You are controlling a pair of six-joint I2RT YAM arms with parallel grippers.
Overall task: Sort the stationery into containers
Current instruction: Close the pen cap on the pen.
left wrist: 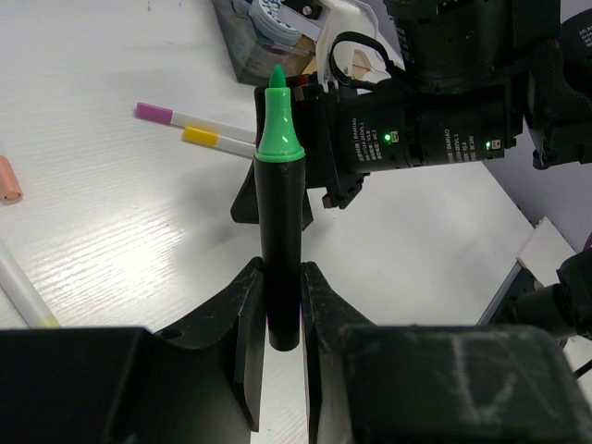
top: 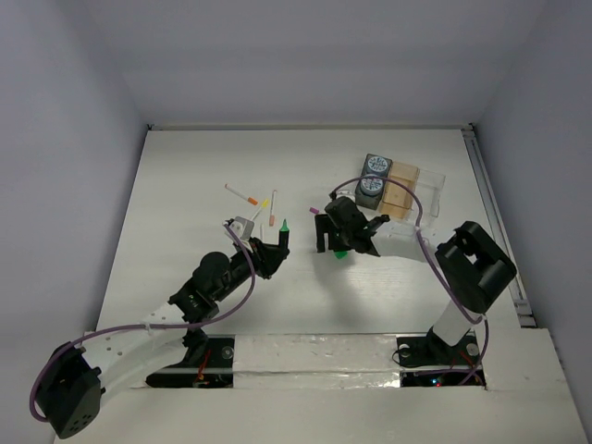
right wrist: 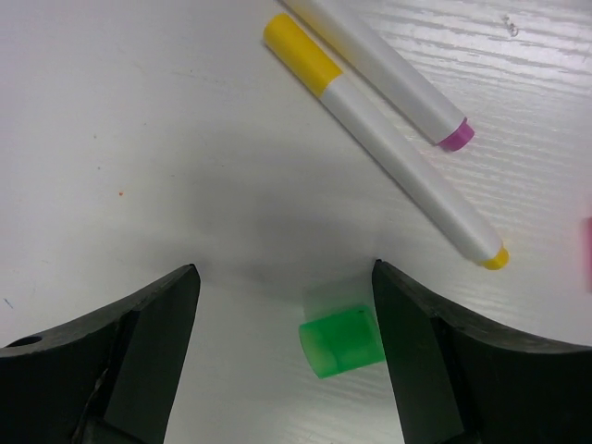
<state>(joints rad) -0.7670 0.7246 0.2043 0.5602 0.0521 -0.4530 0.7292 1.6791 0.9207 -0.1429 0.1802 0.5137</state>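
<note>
My left gripper (left wrist: 282, 319) is shut on the lower end of a black marker with a bare green tip (left wrist: 280, 213) and holds it upright above the table; the top view shows the marker (top: 283, 229) left of centre. My right gripper (right wrist: 285, 277) stands open, pointing down at the table. A small translucent green cap (right wrist: 342, 340) lies on the table between its fingers, close to the right finger (right wrist: 435, 351). From above, the cap (top: 341, 253) shows just under the right gripper (top: 345, 239). The dark grey bin holds two round canisters (top: 374, 178).
A yellow-ended white pen (right wrist: 388, 153) and a purple-ended white pen (right wrist: 388, 69) lie just beyond the right gripper. More white pens (top: 257, 202) lie behind the left gripper. The two grippers are close together at mid-table.
</note>
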